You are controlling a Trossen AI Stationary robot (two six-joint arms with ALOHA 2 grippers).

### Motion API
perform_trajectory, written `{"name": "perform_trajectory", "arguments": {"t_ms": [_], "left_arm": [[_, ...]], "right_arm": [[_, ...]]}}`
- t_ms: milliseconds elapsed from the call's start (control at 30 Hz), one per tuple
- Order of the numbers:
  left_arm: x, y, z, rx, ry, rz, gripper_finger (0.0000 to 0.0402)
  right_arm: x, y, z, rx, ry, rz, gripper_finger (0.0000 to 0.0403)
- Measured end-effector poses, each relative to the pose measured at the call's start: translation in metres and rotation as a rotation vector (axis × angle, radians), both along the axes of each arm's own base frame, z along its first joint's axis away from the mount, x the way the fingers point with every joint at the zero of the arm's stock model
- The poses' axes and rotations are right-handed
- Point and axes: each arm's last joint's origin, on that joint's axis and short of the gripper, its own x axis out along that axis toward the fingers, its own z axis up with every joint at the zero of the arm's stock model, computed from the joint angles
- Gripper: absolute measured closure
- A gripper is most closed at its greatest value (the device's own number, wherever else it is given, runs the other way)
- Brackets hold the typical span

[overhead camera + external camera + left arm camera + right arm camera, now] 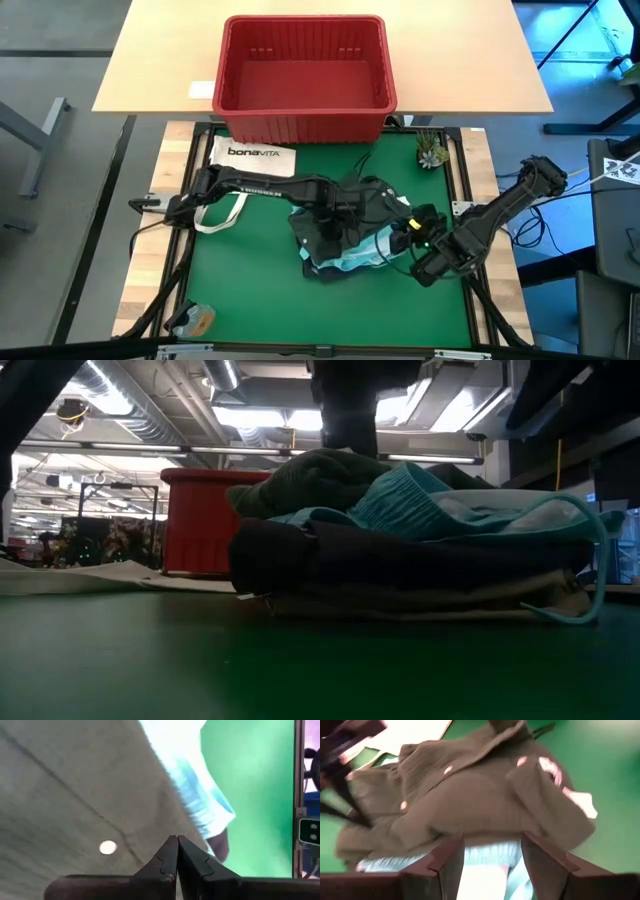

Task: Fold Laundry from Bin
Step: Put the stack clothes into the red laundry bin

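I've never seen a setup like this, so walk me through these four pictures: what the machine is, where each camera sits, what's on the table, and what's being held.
These are two dark robot arms working at a green table. One picture looks straight down, one looks across at table height, and two come from cameras on the wrists. A stacked pile of laundry lies mid-table, with an empty red bin behind it and a white tote bag beside it. The left gripper has its fingers shut, pressed down on the pile; I see no cloth pinched between them. The right gripper has its fingers open above the pile's edge, with no cloth between them.
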Motion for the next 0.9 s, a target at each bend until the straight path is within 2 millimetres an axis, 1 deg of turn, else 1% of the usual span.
{"name": "perform_trajectory", "arguments": {"t_ms": [133, 233, 367, 467, 567, 700, 833, 900], "left_arm": [[-0.003, -0.02, -0.006, 0.09, 0.013, -0.022, 0.0401], [-0.007, -0.03, -0.014, 0.146, 0.034, -0.034, 0.0401], [-0.011, -0.041, -0.027, 0.179, 0.069, -0.052, 0.0401], [-0.014, -0.046, -0.036, 0.174, 0.092, -0.033, 0.0401], [-0.014, -0.049, -0.037, 0.166, 0.095, -0.028, 0.0401], [-0.015, -0.054, -0.036, 0.166, 0.089, -0.039, 0.0401], [-0.015, -0.055, -0.035, 0.165, 0.086, -0.041, 0.0401], [-0.017, -0.051, -0.027, 0.159, 0.068, -0.034, 0.0401]], "right_arm": [[0.005, -0.012, -0.001, 0.005, 0.08, 0.02, 0.0207], [0.009, -0.02, -0.003, -0.002, 0.13, 0.023, 0.0207], [0.016, -0.032, -0.006, 0.014, 0.184, 0.024, 0.0207], [0.022, -0.038, -0.012, 0.043, 0.259, 0.047, 0.0207], [0.026, -0.044, -0.019, 0.065, 0.334, 0.044, 0.0207], [0.027, -0.05, -0.022, 0.084, 0.389, 0.045, 0.0207], [0.026, -0.052, -0.021, 0.107, 0.403, 0.071, 0.0207], [0.023, -0.052, -0.016, 0.123, 0.378, 0.079, 0.0207]]}}
